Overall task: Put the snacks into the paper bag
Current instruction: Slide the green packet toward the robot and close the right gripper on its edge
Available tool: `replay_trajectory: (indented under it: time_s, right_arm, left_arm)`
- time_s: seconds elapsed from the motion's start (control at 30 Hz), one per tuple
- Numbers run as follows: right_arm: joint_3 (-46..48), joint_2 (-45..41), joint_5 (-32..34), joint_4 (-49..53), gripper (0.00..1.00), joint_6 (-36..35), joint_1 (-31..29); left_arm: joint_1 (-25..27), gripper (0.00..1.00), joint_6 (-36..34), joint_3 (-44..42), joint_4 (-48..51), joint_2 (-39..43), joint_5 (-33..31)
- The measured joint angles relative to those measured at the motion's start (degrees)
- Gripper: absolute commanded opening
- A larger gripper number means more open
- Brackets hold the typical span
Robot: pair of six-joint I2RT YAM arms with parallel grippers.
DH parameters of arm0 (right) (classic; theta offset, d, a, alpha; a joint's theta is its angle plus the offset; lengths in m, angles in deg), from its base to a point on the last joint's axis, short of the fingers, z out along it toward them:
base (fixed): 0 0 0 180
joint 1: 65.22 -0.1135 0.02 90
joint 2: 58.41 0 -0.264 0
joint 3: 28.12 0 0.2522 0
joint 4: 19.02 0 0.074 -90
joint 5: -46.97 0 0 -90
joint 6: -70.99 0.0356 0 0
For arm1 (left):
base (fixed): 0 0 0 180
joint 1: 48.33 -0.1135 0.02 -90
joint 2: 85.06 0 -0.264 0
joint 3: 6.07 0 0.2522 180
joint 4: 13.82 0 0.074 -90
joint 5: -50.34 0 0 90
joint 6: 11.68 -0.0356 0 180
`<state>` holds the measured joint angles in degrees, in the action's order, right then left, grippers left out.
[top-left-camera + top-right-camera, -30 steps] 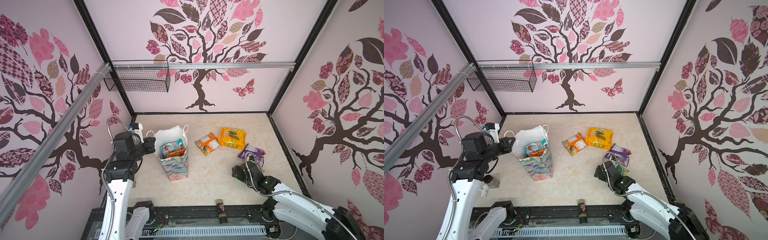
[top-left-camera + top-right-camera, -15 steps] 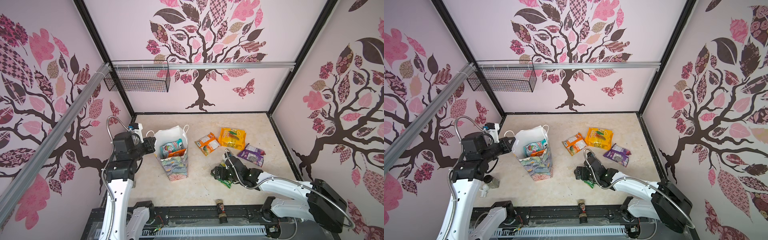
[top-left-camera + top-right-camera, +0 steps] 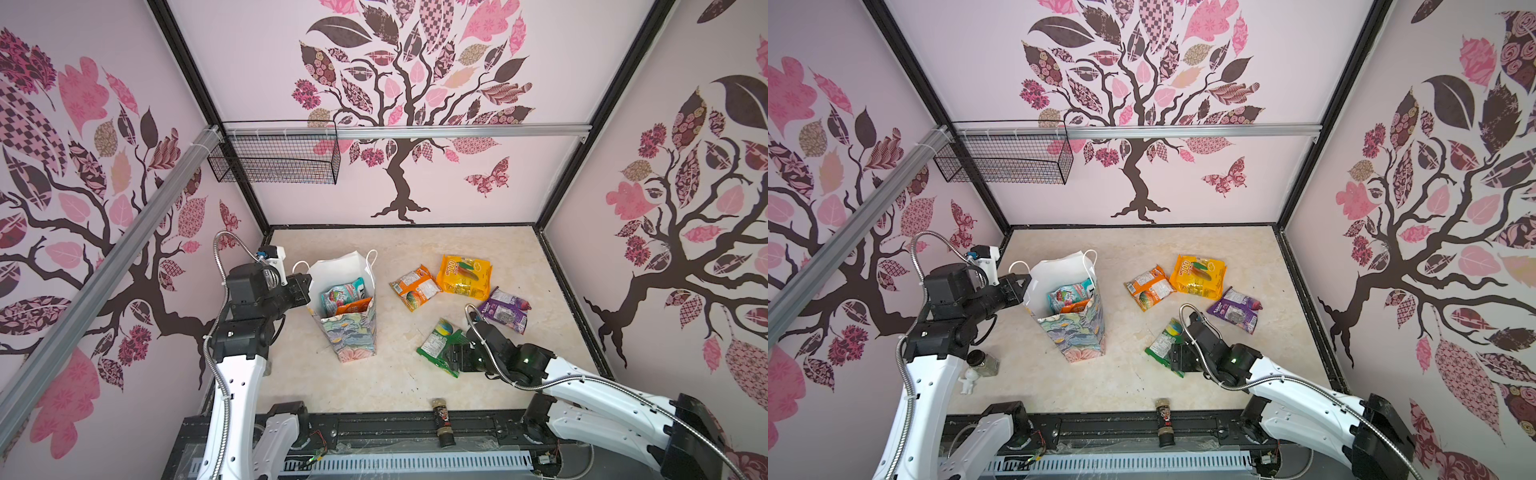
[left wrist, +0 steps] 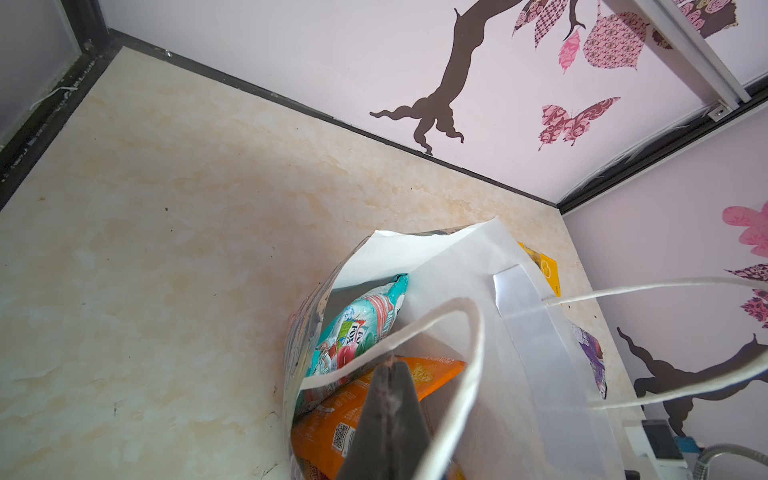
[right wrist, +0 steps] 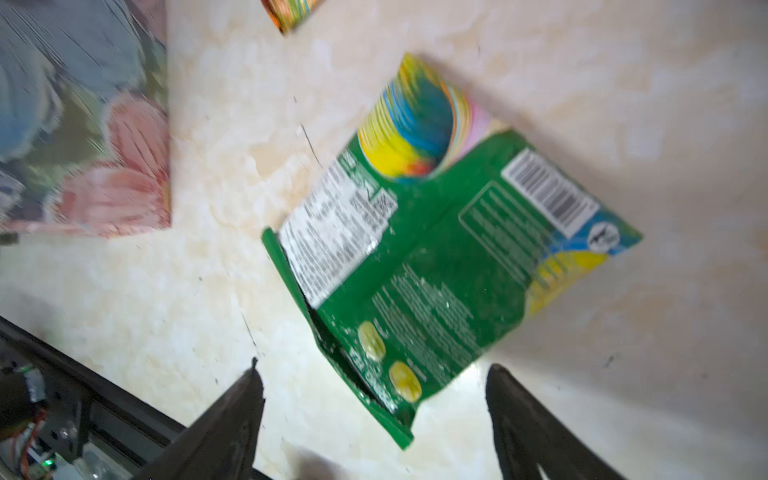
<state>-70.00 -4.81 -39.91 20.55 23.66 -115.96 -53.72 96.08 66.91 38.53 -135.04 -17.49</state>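
Right gripper (image 5: 374,368) poised over a green packet (image 3: 436,338) — fingers wide apart, holding nothing.
The packet lies flat near the bench's front edge, beside the upright paper bag (image 3: 353,332), whose cord handle loops loose past the shut left gripper (image 4: 390,365). A corner-only bite could let the glossy film slip — the orange packet (image 3: 414,287) behind blocks nothing.

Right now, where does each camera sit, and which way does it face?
Top views: high above the front edge, facing down at the table; both arms show.
Left wrist: on the left arm, looking into the paper bag; the shut left claw sits by its loose cord handle.
Right wrist: on the right arm, looking down at the green packet; the open right claw straddles it.
Shared: both wrist views catch the paper bag, as both top views do.
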Motion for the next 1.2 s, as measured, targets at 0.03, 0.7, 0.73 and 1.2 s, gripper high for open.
replay_trajectory:
  time_s: [0.03,0.7,0.73,1.2]
  right_arm:
    - [0.3,0.2,-0.2,0.7,0.83,0.1,-0.7]
    - [5.2,3.4,-3.3,-5.7,0.62,3.2,-2.0]
    - [5.3,3.4,-3.3,-6.0,0.62,3.3,-2.0]
    - [5.4,5.0,-3.8,-8.4,0.58,3.7,-2.0]
  left_arm:
    - [0.0,0.02,0.0,0.0,0.0,0.0,0.0]
    - [0.0,0.03,0.0,0.0,0.0,-0.2,0.2]
    - [0.0,0.02,0.0,0.0,0.0,-0.2,0.2]
    - [0.0,0.03,0.0,0.0,0.0,-0.1,0.2]
